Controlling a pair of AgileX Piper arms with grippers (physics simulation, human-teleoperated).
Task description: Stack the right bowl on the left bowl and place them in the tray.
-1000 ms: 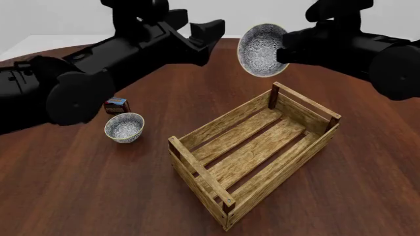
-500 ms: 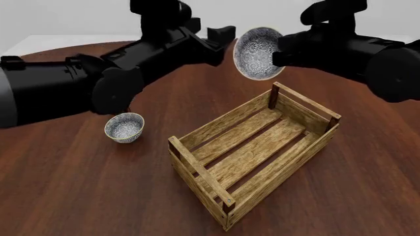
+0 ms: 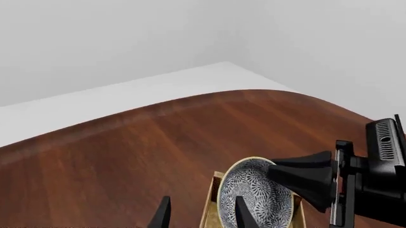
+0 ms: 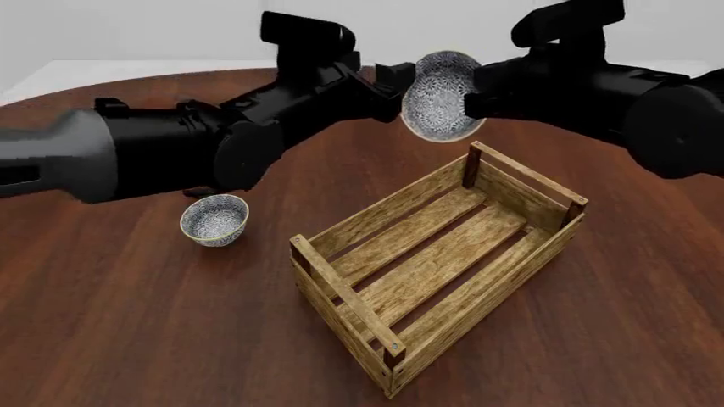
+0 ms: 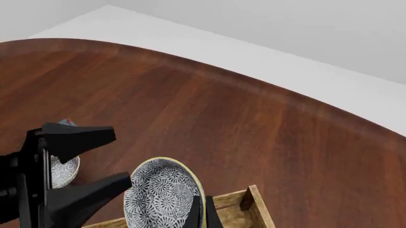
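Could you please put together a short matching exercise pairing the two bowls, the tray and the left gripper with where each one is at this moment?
Things:
1. raised bowl
2. small bowl
3. tray
4. left gripper

Places or states:
A. on the table, nothing inside it
B. open, beside the lifted bowl
C. resting on the table at the left
D. held tilted in the air by the right gripper

Pairs: 1-D, 2-C, 3-A, 4-B
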